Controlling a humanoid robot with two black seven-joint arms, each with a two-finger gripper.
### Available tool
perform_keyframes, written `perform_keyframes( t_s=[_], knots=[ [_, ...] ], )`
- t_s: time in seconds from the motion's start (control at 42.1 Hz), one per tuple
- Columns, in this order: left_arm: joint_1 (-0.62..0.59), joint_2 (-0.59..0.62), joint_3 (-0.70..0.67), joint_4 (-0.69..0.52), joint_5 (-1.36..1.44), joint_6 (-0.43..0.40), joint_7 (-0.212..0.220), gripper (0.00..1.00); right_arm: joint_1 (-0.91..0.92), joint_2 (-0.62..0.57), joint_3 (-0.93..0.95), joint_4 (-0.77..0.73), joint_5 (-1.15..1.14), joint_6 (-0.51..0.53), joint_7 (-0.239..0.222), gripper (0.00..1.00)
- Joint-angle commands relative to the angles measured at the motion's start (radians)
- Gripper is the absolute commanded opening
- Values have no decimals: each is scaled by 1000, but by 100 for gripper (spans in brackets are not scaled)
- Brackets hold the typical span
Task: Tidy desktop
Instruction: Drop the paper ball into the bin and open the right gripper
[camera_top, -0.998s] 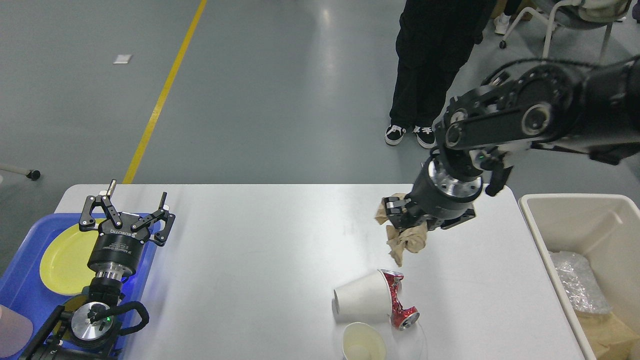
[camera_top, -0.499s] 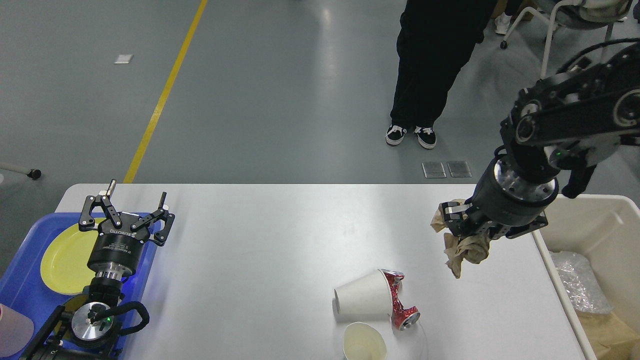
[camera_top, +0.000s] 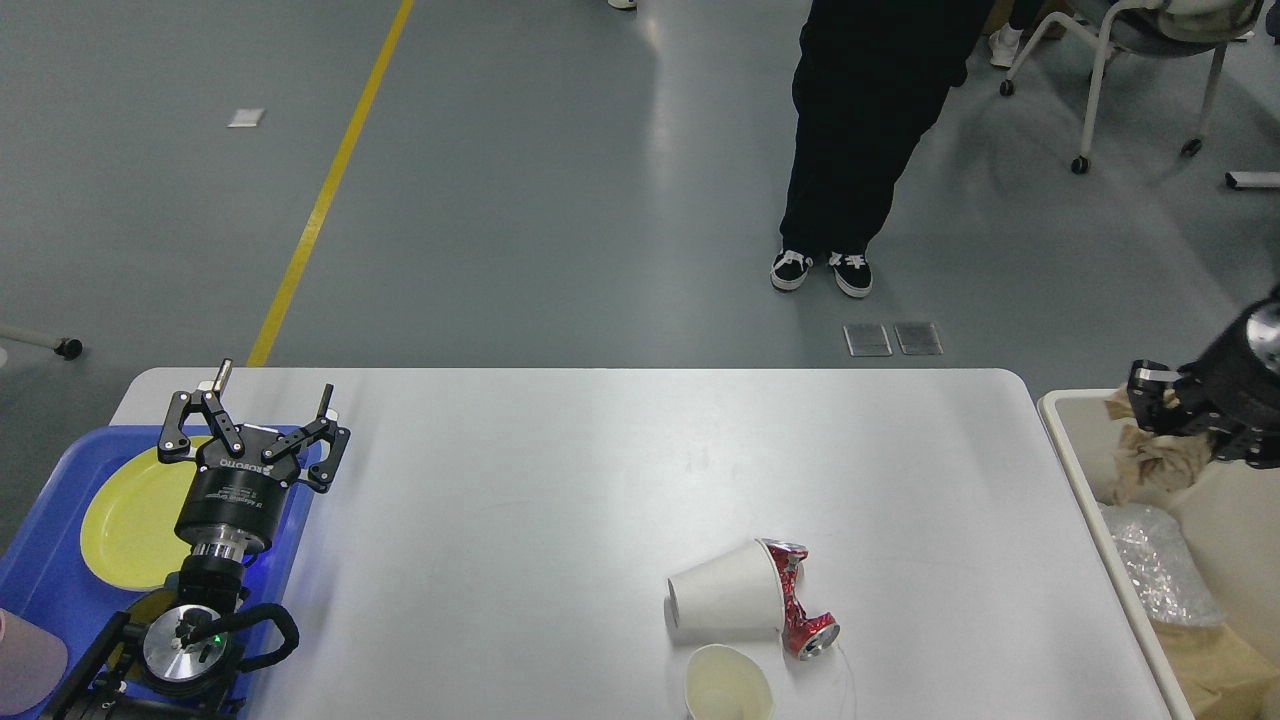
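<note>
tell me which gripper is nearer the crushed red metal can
Right. The right gripper, holding crumpled brown paper over the cream plastic bin, is nearer the can. The left gripper sits open above the blue plastic tray, farther off.

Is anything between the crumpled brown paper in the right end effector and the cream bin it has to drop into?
Nothing visible. The right end effector holds the crumpled brown paper already past the cream bin rim, with only crinkled plastic and brown paper lying lower inside.
</note>
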Motion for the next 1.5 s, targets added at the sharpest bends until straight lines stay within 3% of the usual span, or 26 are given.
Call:
perform_keyframes(
  t_s=[0.0, 0.333, 0.594, 0.831, 1.33, 1.354, 1.378, 1.402, 1.449, 1.473],
  knots=[
    [0, 0, 0, 0, 0, 0, 0, 96, -148, -101, 13, -163, -23, 2, 3, 0],
    [0, 0, 0, 0, 0, 0, 0, 96, -690, -145, 261, -611, -26, -81, 13, 0],
    [0, 0, 0, 0, 0, 0, 0, 96, -1130, -21, 427, -855, -26, -412, 16, 0],
    [0, 0, 0, 0, 0, 0, 0, 96, -1403, 147, 463, -1106, -9, -557, 14, 0],
    [0, 0, 0, 0, 0, 0, 0, 96, -1459, 202, 519, -1146, -8, -615, 8, 0],
    [0, 0, 0, 0, 0, 0, 0, 96, -1459, 202, 519, -1145, -8, -615, 8, 12],
    [0, 0, 0, 0, 0, 0, 0, 96, -1457, 202, 514, -1145, -8, -617, 8, 56],
    [0, 0, 0, 0, 0, 0, 0, 96, -1453, 202, 513, -1146, -8, -618, 8, 73],
    [0, 0, 0, 0, 0, 0, 0, 96, -1446, 202, 513, -1146, -8, -620, 8, 99],
    [0, 0, 0, 0, 0, 0, 0, 96, -1445, 202, 514, -1143, -8, -618, 8, 100]
  ],
)
